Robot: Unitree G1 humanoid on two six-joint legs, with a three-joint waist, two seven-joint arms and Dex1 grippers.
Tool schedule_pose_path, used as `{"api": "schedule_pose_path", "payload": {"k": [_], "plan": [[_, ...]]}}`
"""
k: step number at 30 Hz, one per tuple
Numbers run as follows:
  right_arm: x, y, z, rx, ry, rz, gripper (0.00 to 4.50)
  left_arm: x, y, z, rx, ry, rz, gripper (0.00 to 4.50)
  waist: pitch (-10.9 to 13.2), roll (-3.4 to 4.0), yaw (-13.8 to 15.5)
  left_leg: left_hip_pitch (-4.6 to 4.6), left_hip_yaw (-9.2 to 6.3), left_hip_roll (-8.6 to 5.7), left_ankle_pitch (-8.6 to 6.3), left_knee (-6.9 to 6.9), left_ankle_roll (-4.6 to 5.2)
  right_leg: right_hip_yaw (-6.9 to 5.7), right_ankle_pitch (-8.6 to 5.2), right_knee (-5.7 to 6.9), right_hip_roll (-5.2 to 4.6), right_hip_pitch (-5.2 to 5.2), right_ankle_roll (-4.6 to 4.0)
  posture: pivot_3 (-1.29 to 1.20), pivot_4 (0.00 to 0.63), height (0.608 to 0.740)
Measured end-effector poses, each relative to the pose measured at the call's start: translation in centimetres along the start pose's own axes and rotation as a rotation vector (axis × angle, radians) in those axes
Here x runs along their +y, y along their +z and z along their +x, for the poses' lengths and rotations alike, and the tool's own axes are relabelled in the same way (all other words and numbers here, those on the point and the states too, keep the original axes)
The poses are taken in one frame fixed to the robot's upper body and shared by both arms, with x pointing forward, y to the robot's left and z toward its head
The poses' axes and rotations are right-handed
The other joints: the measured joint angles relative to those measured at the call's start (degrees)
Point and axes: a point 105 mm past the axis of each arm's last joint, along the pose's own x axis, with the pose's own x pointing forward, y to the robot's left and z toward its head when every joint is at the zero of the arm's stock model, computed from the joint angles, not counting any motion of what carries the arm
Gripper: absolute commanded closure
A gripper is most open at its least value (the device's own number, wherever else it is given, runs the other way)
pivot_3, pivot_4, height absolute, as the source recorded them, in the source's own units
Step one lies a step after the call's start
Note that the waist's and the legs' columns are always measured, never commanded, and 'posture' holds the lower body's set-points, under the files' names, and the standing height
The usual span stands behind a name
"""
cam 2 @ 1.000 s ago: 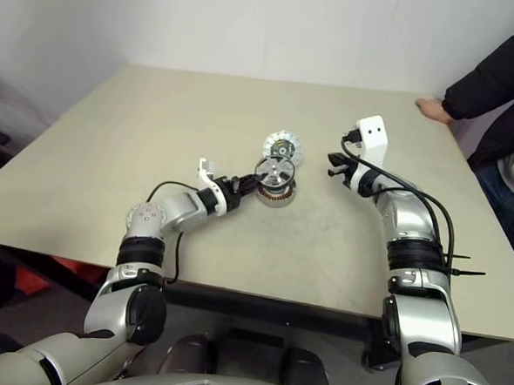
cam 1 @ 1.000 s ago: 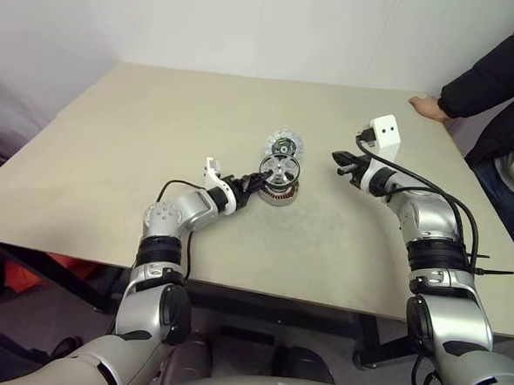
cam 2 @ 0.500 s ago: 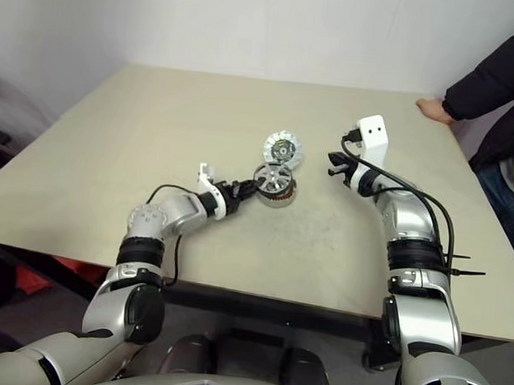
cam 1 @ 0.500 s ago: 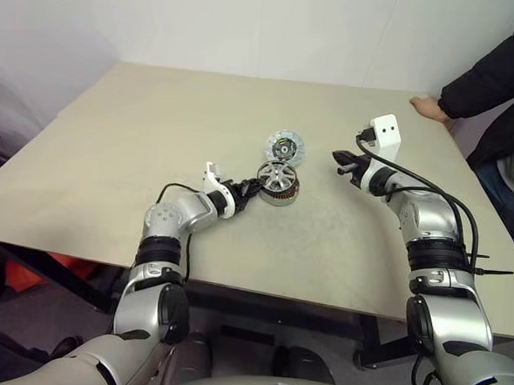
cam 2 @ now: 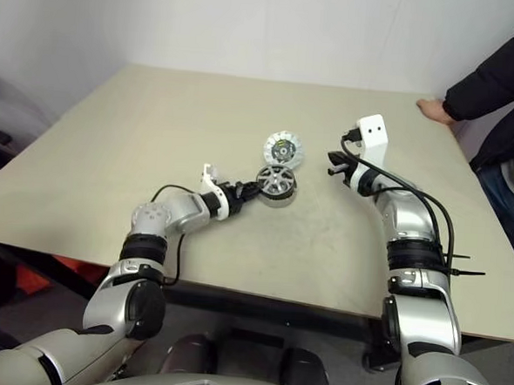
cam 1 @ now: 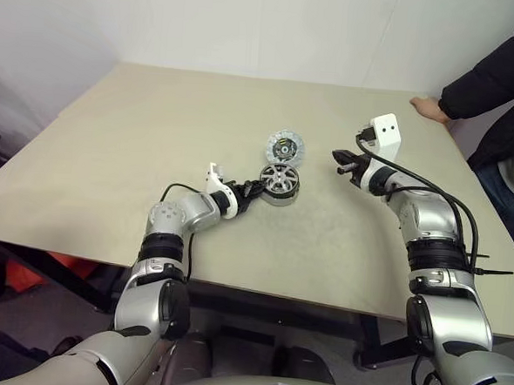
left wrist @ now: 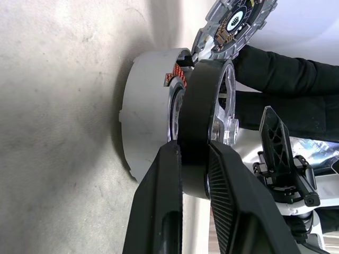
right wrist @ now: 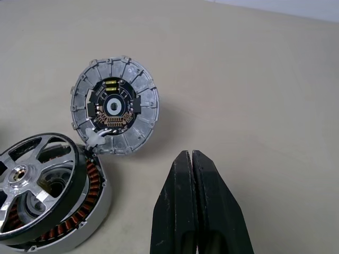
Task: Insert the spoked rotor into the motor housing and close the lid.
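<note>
The left gripper [cam 1: 250,190] has its two black fingers [left wrist: 159,201] pinched on the dark rim of the spoked rotor [cam 1: 278,177], one finger on each face of the ring, so the jaws stand only as far apart as the rim is thick. Gripping it by the edge leaves the hub and spokes free, which lets the ring be steered straight into the opening. The rotor sits tilted in the mouth of the motor housing [right wrist: 90,219], partly inside, with copper windings showing on one side between ring and wall; it does not look fully seated yet.

The housing rests on the table [cam 1: 111,149], near its middle. The lid [cam 1: 284,147] leans just behind it, touching it at the rim, with its circuit face turned toward the robot, apparently tethered there by a small white piece, so it stays within reach for closing later.

The right gripper [right wrist: 192,159] hovers well to the side above the bare tabletop, fingers pressed together and holding nothing, probably waiting for the lid step. A person's hand [cam 1: 428,106] rests on the far table corner
</note>
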Motion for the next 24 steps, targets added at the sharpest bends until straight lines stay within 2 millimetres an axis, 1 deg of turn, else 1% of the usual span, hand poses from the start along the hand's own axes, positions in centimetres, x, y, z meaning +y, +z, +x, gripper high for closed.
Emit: {"api": "schedule_pose_path", "payload": {"k": [2,4,8,13,16,18,20,24], "plan": [[0.0,0.0,0.0,0.000,0.000,0.000,4.50,0.0,0.0,0.0,0.000,-0.002,0.001,4.07,0.00,0.00,0.00,0.00,0.00,0.00,0.00,0.00,0.00,0.00,0.00,0.00,0.00,0.00,0.00,0.00,0.000,0.740],[0.0,0.0,0.0,-0.001,0.001,0.000,4.50,0.0,0.0,0.0,-0.001,-0.002,0.004,3.38,0.00,0.00,-0.01,0.01,0.00,0.00,0.00,0.00,0.00,0.00,0.00,0.00,0.00,0.00,0.00,0.00,0.000,0.740],[0.2,0.0,0.1,-0.002,0.004,0.001,4.50,-0.4,0.1,0.0,0.000,-0.024,0.008,2.20,0.00,0.00,-0.01,0.10,0.00,0.00,0.00,0.00,-0.01,0.00,-0.02,0.00,-0.01,0.10,0.03,0.00,0.000,0.740],[0.3,0.0,0.2,-0.007,0.008,0.001,4.50,-0.6,0.1,0.0,0.002,-0.032,0.009,2.20,0.00,0.00,-0.06,0.16,0.00,0.00,0.01,0.00,-0.02,0.00,-0.04,0.00,-0.01,0.17,0.07,0.00,0.000,0.740],[0.4,0.0,0.2,-0.008,0.010,0.001,4.50,-0.8,-0.1,-0.5,0.016,-0.039,0.019,2.20,0.00,0.00,-0.11,0.08,0.00,0.02,-0.01,0.00,0.00,-0.01,-0.02,0.00,0.00,0.09,0.04,0.00,0.000,0.740],[0.4,0.0,0.2,-0.009,0.013,0.001,4.50,-0.6,-0.1,-1.3,0.025,-0.044,0.035,2.20,0.00,0.00,-0.20,0.00,0.01,0.02,-0.03,0.00,0.04,-0.02,0.13,0.00,0.00,0.01,-0.23,0.00,0.000,0.740],[0.7,0.2,0.2,-0.016,0.027,-0.002,4.50,-0.5,-0.1,-2.6,0.031,-0.056,0.054,2.20,0.00,0.00,-0.29,-0.10,0.01,0.04,-0.03,-0.01,0.10,-0.02,0.15,-0.01,0.00,-0.10,-0.27,0.00,0.000,0.740],[2.3,0.9,0.4,-0.046,0.083,-0.014,4.50,-0.5,0.1,-4.9,0.029,-0.066,0.103,2.20,0.00,0.01,-0.31,-0.11,0.03,0.04,-0.04,-0.01,0.09,-0.02,0.15,0.00,0.00,-0.11,-0.27,0.00,0.000,0.740]]}}
